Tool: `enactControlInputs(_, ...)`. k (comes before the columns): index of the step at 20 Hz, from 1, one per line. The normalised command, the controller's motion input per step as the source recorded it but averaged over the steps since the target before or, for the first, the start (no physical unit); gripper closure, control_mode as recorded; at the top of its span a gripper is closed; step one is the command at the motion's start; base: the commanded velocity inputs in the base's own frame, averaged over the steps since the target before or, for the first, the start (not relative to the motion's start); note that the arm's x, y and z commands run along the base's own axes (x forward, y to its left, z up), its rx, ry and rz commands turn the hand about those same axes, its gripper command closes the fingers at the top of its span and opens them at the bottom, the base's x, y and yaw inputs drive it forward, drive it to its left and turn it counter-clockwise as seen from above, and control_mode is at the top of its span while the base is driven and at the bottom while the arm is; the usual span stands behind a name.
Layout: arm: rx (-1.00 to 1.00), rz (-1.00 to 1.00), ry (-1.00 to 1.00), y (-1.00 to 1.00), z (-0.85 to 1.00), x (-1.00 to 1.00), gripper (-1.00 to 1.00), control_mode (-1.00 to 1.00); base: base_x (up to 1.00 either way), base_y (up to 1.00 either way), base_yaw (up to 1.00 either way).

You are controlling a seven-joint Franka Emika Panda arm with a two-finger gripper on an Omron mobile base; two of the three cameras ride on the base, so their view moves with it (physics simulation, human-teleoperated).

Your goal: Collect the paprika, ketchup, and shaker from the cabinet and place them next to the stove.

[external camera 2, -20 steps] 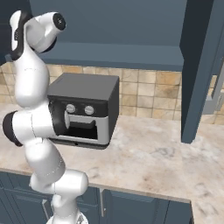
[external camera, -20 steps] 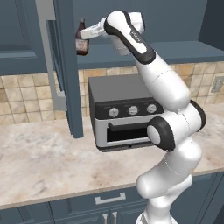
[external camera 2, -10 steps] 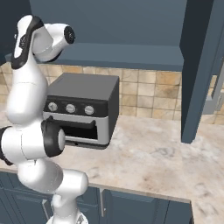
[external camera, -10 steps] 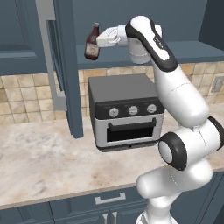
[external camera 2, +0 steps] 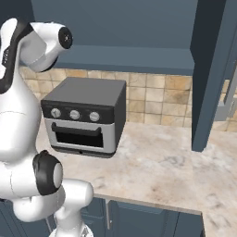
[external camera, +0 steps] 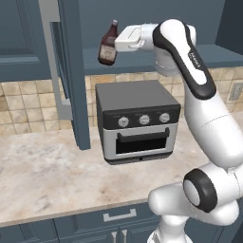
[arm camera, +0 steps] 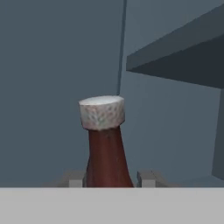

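Left base view shows my gripper [external camera: 115, 46] clamped on the ketchup [external camera: 108, 44], held in the air at twelve o'clock above the toaster oven [external camera: 136, 120], in front of the cabinet [external camera: 142, 23]; its open door [external camera: 71, 71] hangs at nine o'clock

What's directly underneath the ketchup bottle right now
The ketchup, held by the gripper, hangs in the air, slightly tilted. Under it are the toaster oven and the counter. The gripper hides part of its right side.

Brown-red ketchup [external camera: 107, 45] btl, tilted, held mid-air in front of blue cabinet [external camera: 142, 19].
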Motion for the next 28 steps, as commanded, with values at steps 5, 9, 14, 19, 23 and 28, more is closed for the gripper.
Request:
enactControlInputs(5,-0.01,-0.01,0.00,-0.15,0.07,-0.74,1.00,-1.00,0.00,0.00,0.00)
enactControlInputs(9,-0.03,0.00,0.00,-0.19,0.00,-0.70,1.00,-1.00,0.00,0.00,0.00)
enactControlInputs(14,0.00,0.00,0.00,-0.24,-0.11,-0.73,1.00,-1.00,0.00,0.00,0.00)
enactControlInputs(19,0.00,0.00,0.00,-0.21,-0.23,-0.73,1.00,-1.00,0.00,0.00,0.00)
enactControlInputs(23,-0.02,0.00,0.00,-0.06,-0.46,-0.70,1.00,-1.00,0.00,0.00,0.00)
enactControlInputs(28,-0.07,0.00,0.02,0.00,-0.59,-0.58,1.00,-1.00,0.00,0.00,0.00)
